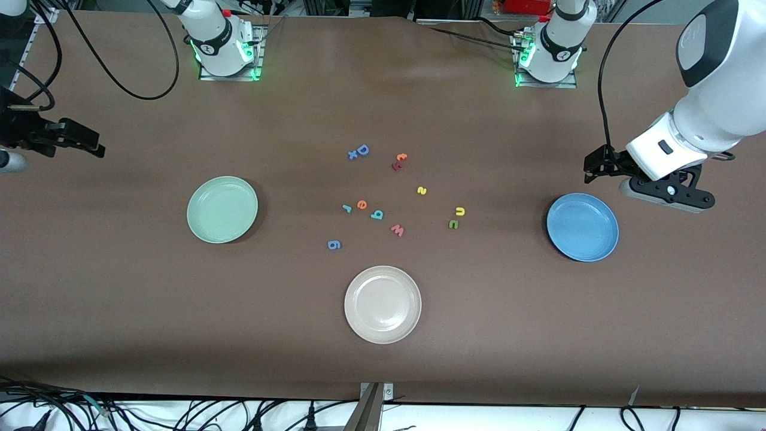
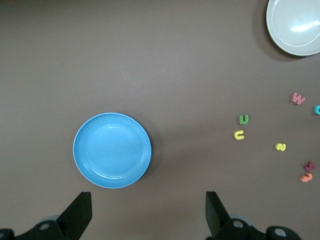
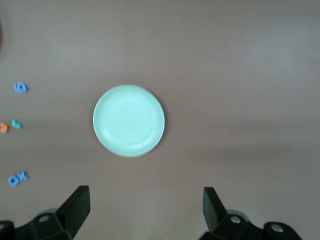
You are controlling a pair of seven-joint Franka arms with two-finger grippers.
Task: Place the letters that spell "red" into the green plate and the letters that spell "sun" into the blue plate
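Observation:
The green plate (image 1: 222,209) (image 3: 128,120) lies toward the right arm's end, the blue plate (image 1: 582,227) (image 2: 112,150) toward the left arm's end. Between them on the table lie the teal r (image 1: 346,208), orange e (image 1: 361,205) and teal d (image 1: 377,214) in a row. The yellow s (image 1: 422,190), yellow u (image 1: 459,211) and green n (image 1: 453,224) lie closer to the blue plate. My left gripper (image 1: 667,196) (image 2: 148,212) hangs open and empty beside the blue plate. My right gripper (image 1: 12,161) (image 3: 146,207) hangs open and empty at the table's end, away from the green plate.
A beige-white plate (image 1: 382,304) sits nearest the front camera. Other loose letters lie around: a blue D (image 1: 362,149) with a blue x (image 1: 353,155), an orange letter (image 1: 401,157), a pink w (image 1: 397,230) and a blue g (image 1: 334,244).

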